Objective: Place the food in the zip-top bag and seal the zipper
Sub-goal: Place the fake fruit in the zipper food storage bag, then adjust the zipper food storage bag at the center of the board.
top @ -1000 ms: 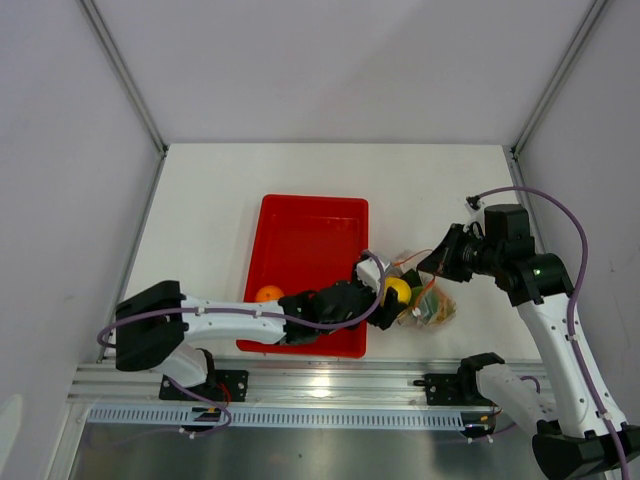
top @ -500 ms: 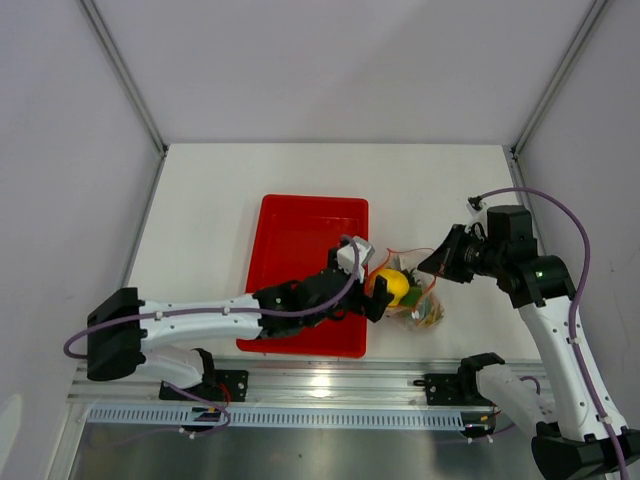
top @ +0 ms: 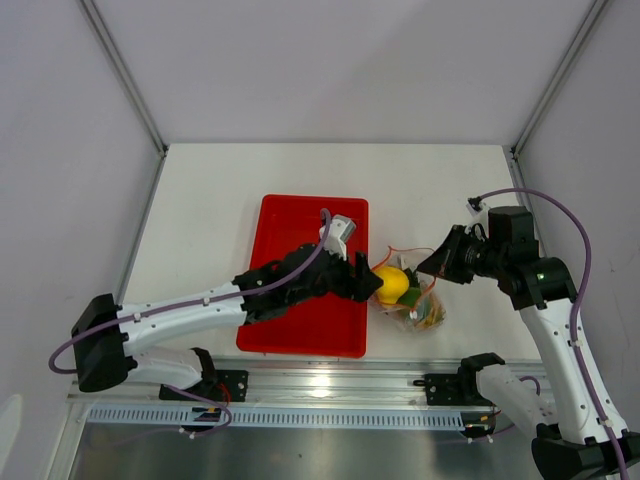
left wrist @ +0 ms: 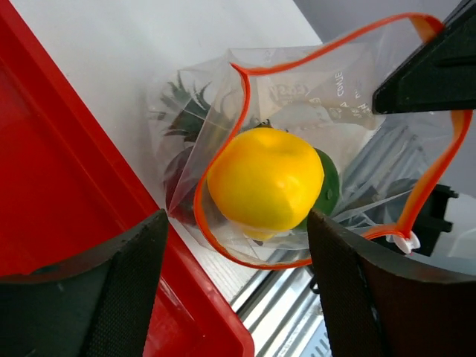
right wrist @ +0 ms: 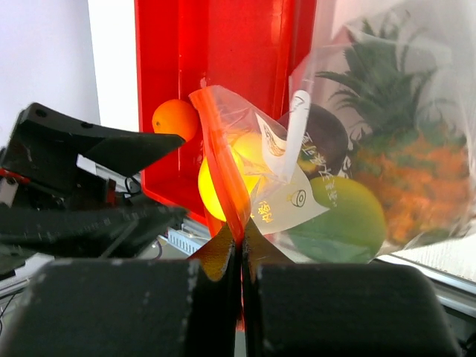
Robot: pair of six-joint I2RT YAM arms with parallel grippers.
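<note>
Top view: between grey walls (top: 70, 120), on a white table (top: 220, 200), the spread left gripper (top: 370, 283) has pulled back over the red rectangular tray (top: 300, 215). It leaves the yellow toy pear (top: 392, 285) in the clear plastic zip-top bag (top: 428, 312), just right of the tray.
Left wrist: a green round fruit (left wrist: 327, 184) sits behind the pear.
Right wrist: the right gripper (right wrist: 239, 253) pinches the red-orange zipper strip (right wrist: 219, 163); a small orange (right wrist: 175, 119) lies in the tray.

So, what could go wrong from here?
The yellow fruit sits right at the zip-top bag's mouth, so it could roll out or block sealing. The right fingers pinch only the zipper edge; a slip would collapse the mouth. The orange lies in the red tray, unbagged.
</note>
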